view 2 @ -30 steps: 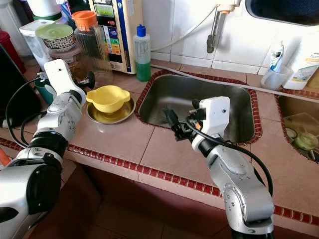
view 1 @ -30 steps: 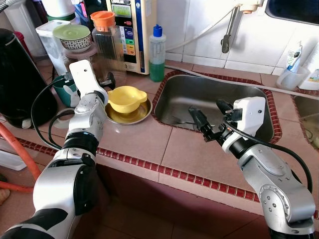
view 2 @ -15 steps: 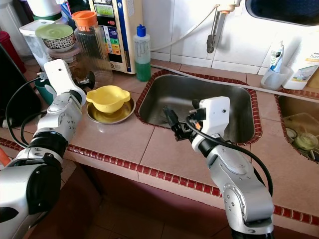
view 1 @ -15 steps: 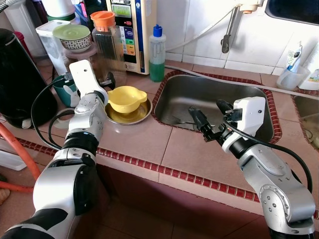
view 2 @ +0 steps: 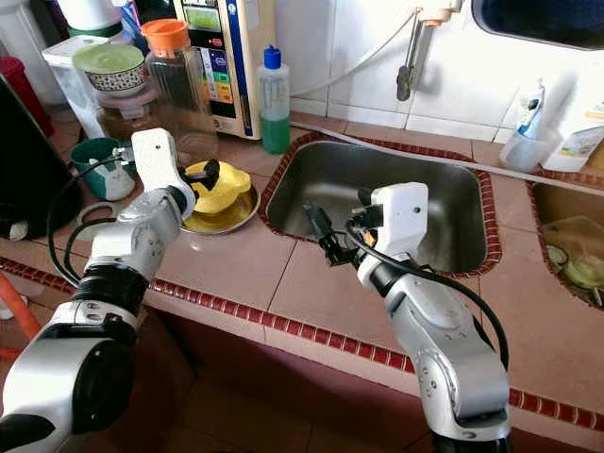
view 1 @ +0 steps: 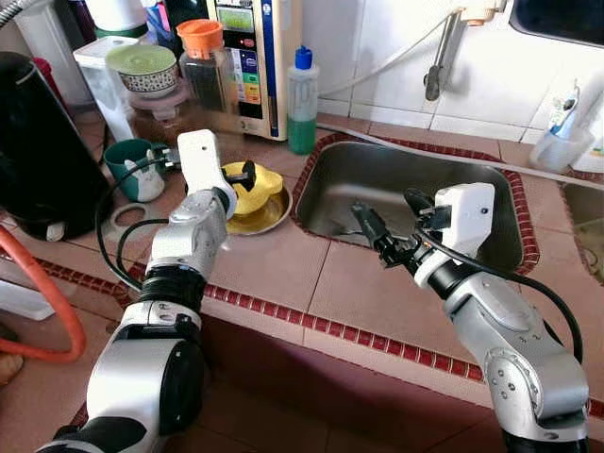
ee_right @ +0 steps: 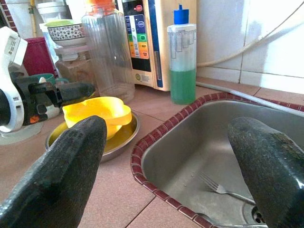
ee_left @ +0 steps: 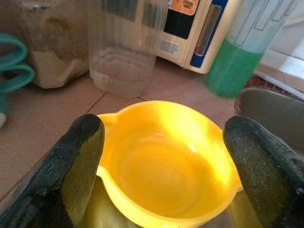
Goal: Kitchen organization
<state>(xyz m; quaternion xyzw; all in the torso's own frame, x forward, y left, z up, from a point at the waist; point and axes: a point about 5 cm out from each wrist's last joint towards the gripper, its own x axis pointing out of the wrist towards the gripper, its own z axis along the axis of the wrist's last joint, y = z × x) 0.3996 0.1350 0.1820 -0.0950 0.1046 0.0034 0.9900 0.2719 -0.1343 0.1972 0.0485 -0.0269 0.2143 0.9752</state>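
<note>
Approach step, we judge: the left gripper is spread wide around the yellow bowl on its steel plate (bench, beside the sink); next, close. Right gripper hangs released.

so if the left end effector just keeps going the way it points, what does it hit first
Most likely the yellow bowl: it sits right between the open fingers of the left end effector, resting in a metal dish. Depth is hard to judge.

I see a yellow bowl with a wavy rim, upright and empty, nested in a shallow metal dish on the tiled surface beside the sink.
</note>
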